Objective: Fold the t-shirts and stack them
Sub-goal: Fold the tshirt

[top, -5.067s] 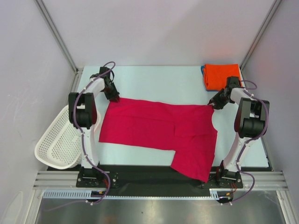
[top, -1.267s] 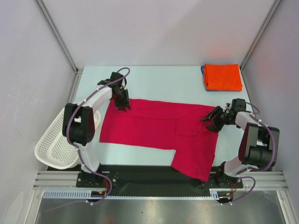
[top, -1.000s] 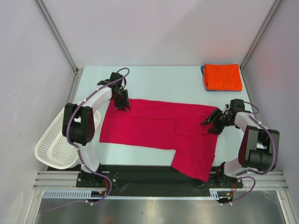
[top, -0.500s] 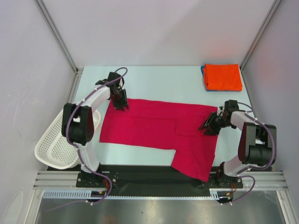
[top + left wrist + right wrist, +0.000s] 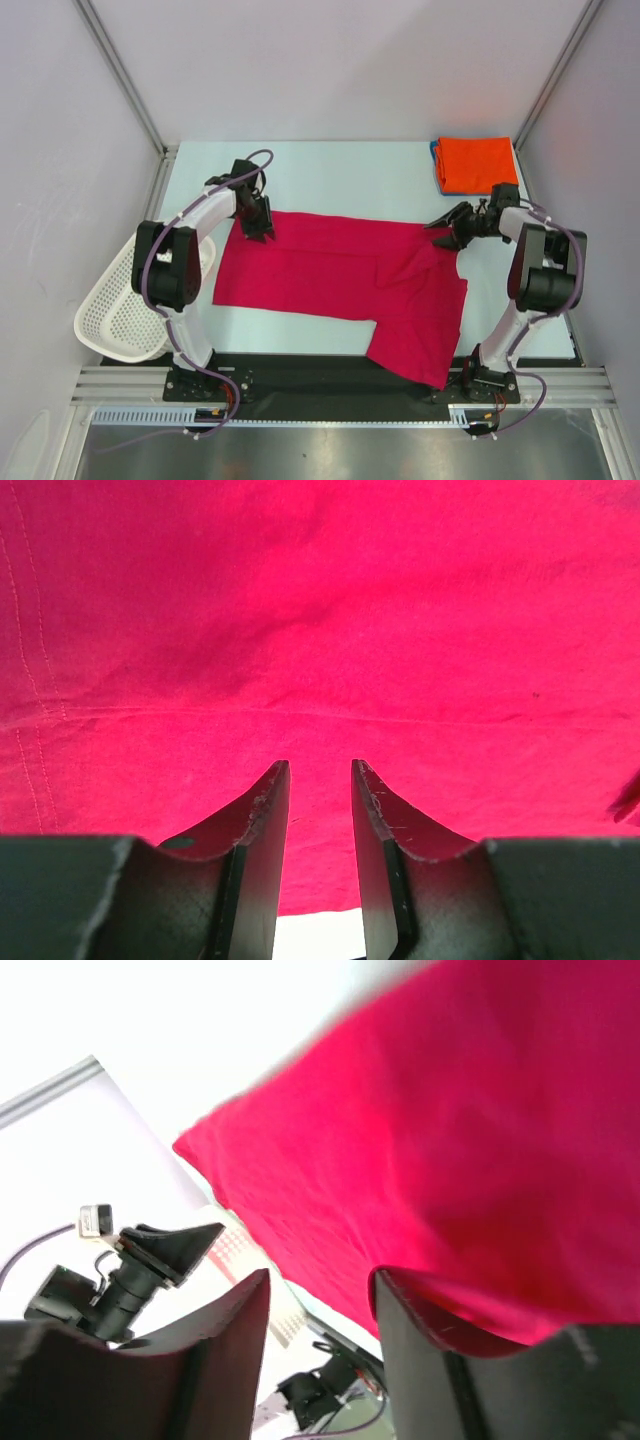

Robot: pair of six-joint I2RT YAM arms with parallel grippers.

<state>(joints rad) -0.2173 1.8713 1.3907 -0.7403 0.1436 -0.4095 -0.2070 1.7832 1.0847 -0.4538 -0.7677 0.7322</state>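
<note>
A crimson t-shirt [image 5: 330, 265] lies spread across the table, one sleeve reaching toward the near edge. My left gripper [image 5: 258, 228] rests at its far left corner. In the left wrist view that gripper [image 5: 320, 770] stands open, with flat red cloth [image 5: 320, 610] showing through the gap. My right gripper [image 5: 443, 233] is at the shirt's far right corner, which is raised and creased. In the right wrist view its jaws [image 5: 322, 1278] are apart with nothing between them, and the cloth [image 5: 480, 1140] drapes over one finger [image 5: 430, 1360]. A folded orange t-shirt [image 5: 477, 163] sits on a blue one [image 5: 438, 172] at the far right.
A white perforated basket [image 5: 125, 300] hangs off the table's left side beside the left arm. Grey walls and metal posts enclose the table. The folded stack lies just beyond the right gripper.
My right gripper moved toward the far side, from the shirt's right edge up to its far right corner, and the cloth there lifted and creased. The left gripper also moved.
</note>
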